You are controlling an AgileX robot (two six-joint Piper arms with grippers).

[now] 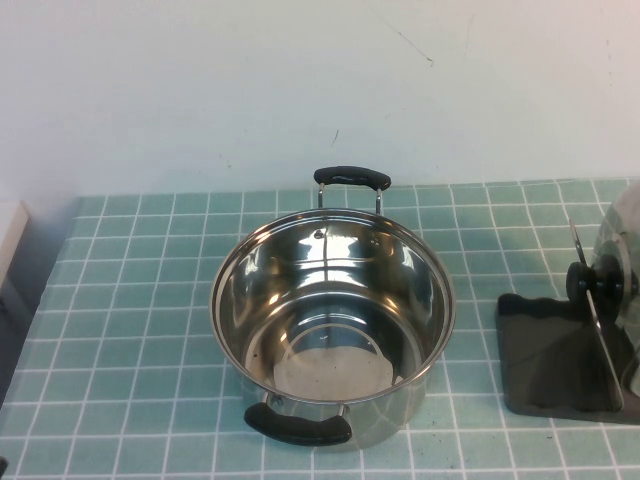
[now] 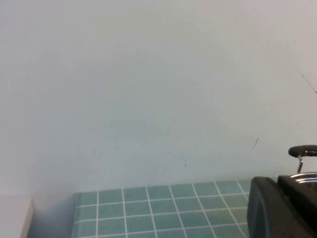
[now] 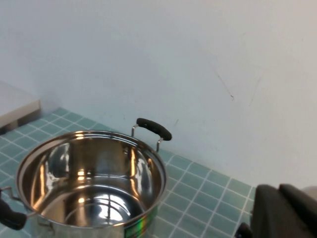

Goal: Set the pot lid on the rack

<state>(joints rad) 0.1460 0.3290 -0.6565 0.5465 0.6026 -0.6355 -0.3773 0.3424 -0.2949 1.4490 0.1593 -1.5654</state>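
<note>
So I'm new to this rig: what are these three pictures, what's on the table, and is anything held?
One raised camera looks down at the table; the other two ride on the robot's arms. An open steel pot stands on the tiled table. To its right the pot lid stands on edge in the rack, knob toward the pot. The left gripper and right gripper show only as dark edges low in their own wrist views; nothing visible is held.
</note>
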